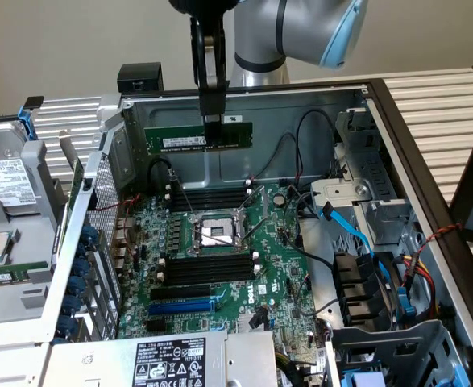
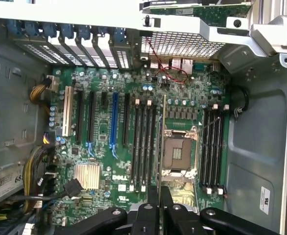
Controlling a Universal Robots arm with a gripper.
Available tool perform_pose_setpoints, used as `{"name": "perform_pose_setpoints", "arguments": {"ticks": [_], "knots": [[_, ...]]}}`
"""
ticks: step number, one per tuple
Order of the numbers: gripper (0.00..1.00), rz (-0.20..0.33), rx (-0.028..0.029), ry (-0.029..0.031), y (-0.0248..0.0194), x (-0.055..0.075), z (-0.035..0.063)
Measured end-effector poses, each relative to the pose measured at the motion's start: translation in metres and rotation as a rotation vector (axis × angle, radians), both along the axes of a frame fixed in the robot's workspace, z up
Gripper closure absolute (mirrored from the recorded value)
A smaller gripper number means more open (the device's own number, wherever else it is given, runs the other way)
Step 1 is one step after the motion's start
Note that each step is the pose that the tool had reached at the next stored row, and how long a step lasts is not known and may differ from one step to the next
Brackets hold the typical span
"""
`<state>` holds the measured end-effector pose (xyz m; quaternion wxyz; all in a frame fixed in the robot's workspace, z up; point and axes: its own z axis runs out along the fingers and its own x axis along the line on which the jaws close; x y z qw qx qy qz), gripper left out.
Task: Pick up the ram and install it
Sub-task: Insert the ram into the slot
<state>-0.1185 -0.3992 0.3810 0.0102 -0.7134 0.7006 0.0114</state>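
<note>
- The fingers (image 1: 212, 95) are pinching the ram (image 1: 197, 137) at its upper edge. The ram hangs under them with its long side level, well above the board (image 1: 244, 242).
- So the picking part looks done: the ram is in the air, inside the open case (image 1: 268, 105).
- The installing part is left, because the ram touches no slot.
- In the wrist view the ram (image 2: 161, 142) runs straight out from the fingers (image 2: 154, 208) and shows its thin edge. It seems to hang over the gap between the slots (image 2: 144, 147) and the socket (image 2: 178, 149), but I cannot say this surely.
- The case holds the board, and cables (image 1: 357, 234) lie to the side of the fingers.
- On the board, below the fingers, the slots (image 1: 208, 268) all look empty. The blue slot (image 1: 184, 307) beyond them is empty too.
</note>
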Motion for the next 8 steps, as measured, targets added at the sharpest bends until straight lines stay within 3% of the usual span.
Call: {"name": "perform_pose_setpoints", "arguments": {"ticks": [6, 8], "knots": [[0.86, -0.004, -0.0067, -0.0005, 0.0081, 0.0022, -0.0064], [0.86, -0.017, -0.0159, -0.0029, 0.0088, 0.0024, -0.0101]]}}
